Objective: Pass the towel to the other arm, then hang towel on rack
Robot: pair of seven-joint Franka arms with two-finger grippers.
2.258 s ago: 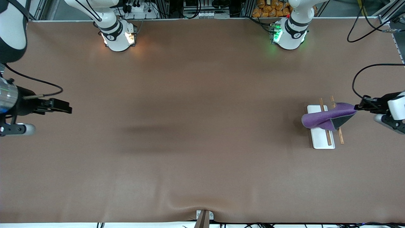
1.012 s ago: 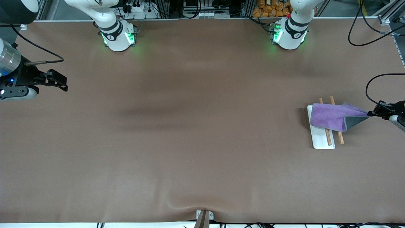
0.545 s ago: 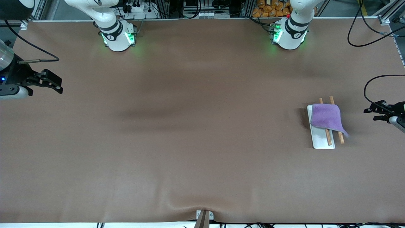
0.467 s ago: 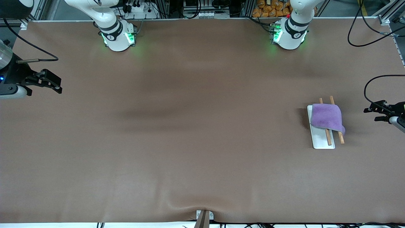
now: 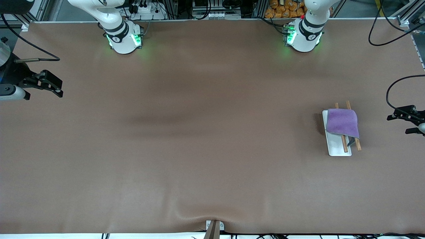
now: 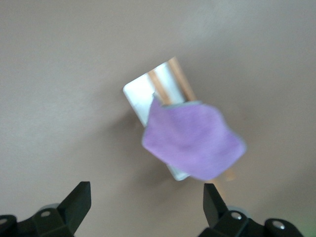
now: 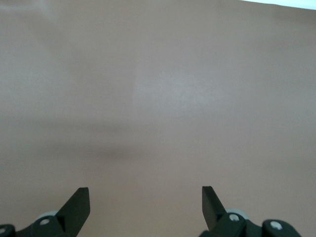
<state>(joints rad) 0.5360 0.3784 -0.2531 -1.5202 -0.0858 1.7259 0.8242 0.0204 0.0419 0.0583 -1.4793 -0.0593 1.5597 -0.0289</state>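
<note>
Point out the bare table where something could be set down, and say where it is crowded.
Bare brown table runs from the right hand at its end to the rack, and on down to the camera-side edge. The only crowded spot is the rack with the towel draped on it, toward the left arm's end; the open left hand hangs beside it.

A wide brown table [image 5: 199,139] carries only the rack [image 5: 335,147], whose white base plate lies flat on it toward the left arm's end, near the left gripper [image 5: 405,123] and well apart from the right gripper [image 5: 53,87]. A faint dark shadow crosses the table's middle.
</note>
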